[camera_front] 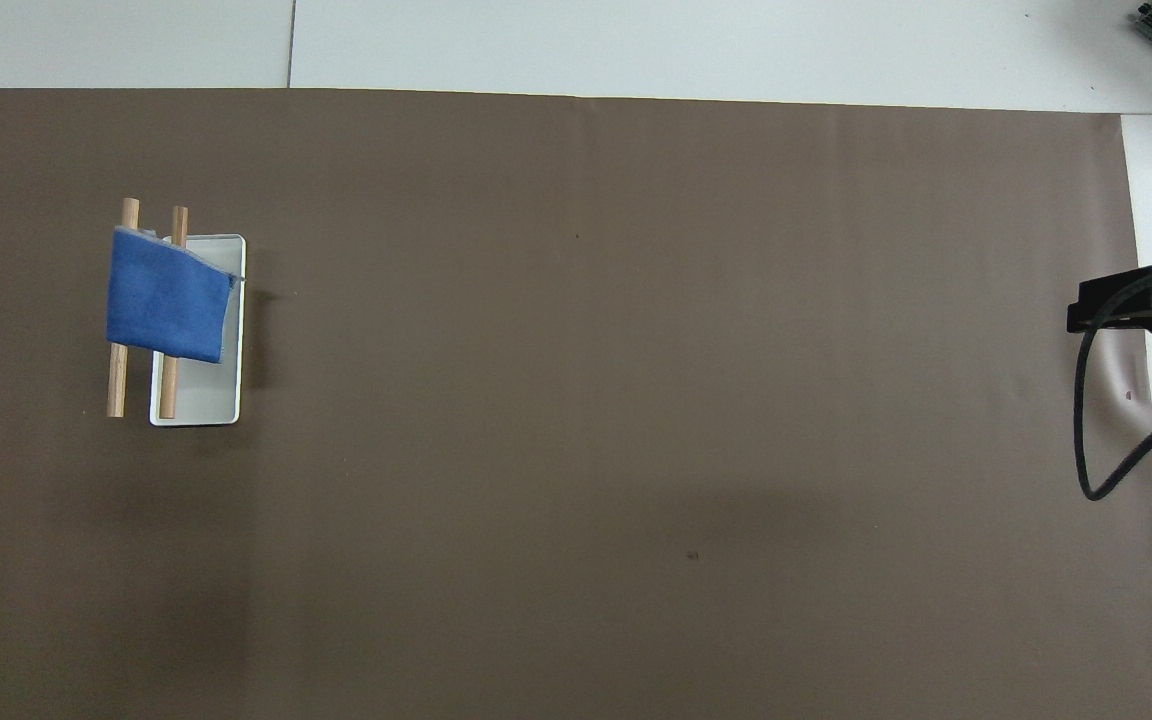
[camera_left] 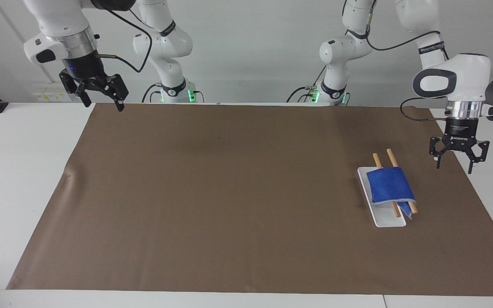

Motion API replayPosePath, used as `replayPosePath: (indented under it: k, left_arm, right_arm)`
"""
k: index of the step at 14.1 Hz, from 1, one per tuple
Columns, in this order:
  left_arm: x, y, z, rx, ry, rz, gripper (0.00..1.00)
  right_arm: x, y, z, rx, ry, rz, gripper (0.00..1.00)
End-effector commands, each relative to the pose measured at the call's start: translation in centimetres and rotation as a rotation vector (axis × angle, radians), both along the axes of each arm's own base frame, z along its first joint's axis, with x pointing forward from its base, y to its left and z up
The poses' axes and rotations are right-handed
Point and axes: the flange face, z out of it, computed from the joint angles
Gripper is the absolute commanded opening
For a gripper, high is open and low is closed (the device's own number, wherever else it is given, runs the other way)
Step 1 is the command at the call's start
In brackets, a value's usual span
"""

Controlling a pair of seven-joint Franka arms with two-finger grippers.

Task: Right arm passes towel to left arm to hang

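Right gripper (camera_left: 99, 92): black claw on a white arm, raised over the mat's edge at the right arm's end of the table; fingers spread, holding nothing; this arm waits.
Left gripper (camera_left: 459, 157): black claw hanging over the mat's edge at the left arm's end, beside the rack and apart from it; fingers spread, released, nothing in them.
Towel (camera_left: 389, 185): small blue cloth with a pale hem, draped over both rods, one corner drooping toward the tray; hung, by the look of it.
Towel handling: judged light, soft and limp; it would sag from any grip, so a pinch at a free corner or hem suits best.
Rods (camera_left: 395, 208): two smooth round wooden dowels, parallel, stiff.
Tray (camera_left: 385, 220): white, glossy, rectangular with rounded corners, under the rods.
Mat (camera_left: 229, 192): brown, matte, flat sheet over a white table (camera_left: 11, 171).
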Motion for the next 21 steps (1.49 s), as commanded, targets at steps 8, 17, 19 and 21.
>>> replayPosePath:
  k: [8,17,19,21]
  left_arm:
    - [6.5,-15.7,5.9,0.366,0.079,-0.517,1.00]
    - [6.7,-19.3,9.8,0.889,0.015,-1.201,1.00]
    - [5.9,-19.3,10.8,0.972,0.036,-1.356,1.00]
    - [4.8,-19.4,12.3,1.003,0.088,-1.511,1.00]
  right_arm:
    - [-0.3,-0.4,0.2,0.033,0.090,0.002,1.00]
    - [-0.5,0.7,-0.7,0.028,0.067,0.079,1.00]
    - [-0.5,0.5,-0.8,0.028,0.066,0.074,1.00]
    - [-0.5,0.5,-1.1,0.029,0.073,0.069,1.00]
